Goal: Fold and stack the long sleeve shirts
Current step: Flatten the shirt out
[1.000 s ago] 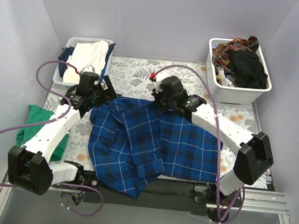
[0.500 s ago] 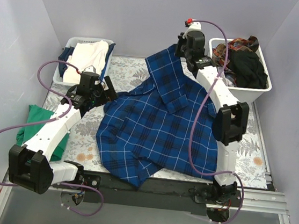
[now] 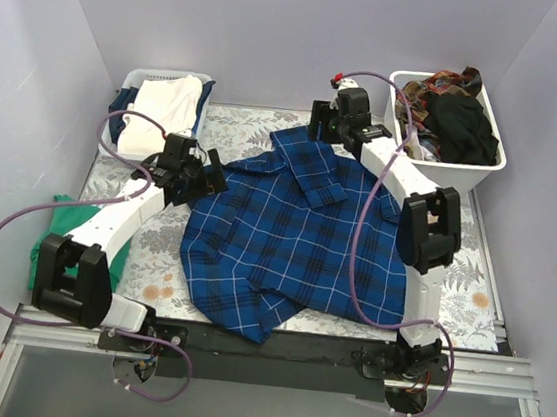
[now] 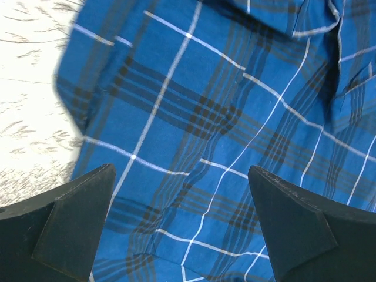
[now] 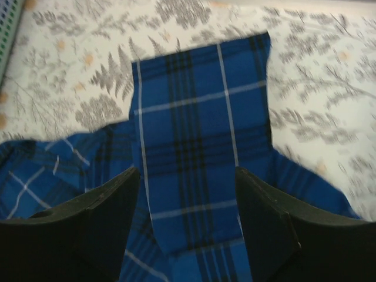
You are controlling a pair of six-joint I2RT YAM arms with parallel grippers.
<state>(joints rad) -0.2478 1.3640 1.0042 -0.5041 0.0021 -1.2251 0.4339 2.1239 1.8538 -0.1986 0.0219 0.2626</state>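
One dark blue plaid long sleeve shirt [image 3: 295,236] with thin white lines lies spread across the middle of the floral table cloth [image 3: 247,134]. My right gripper [image 3: 320,123] hangs open over its far edge. In the right wrist view a flat strip of the plaid shirt [image 5: 194,129] lies below and between the open fingers of the right gripper [image 5: 187,173], and nothing is gripped. My left gripper [image 3: 207,172] is open just above the shirt's left edge. In the left wrist view the plaid cloth [image 4: 223,106] fills the space under the left gripper [image 4: 179,176], whose jaws stand wide apart.
A white bin [image 3: 444,167] at the back right holds dark and patterned clothes. A basket [image 3: 132,79] at the back left holds cream and dark cloth. A green cloth [image 3: 71,217] lies at the table's left edge beside my left arm.
My right gripper carried the shirt's upper part up and to the far side, came down and opened, letting it go. The shirt now lies spread further back. My left arm moved slightly forward.
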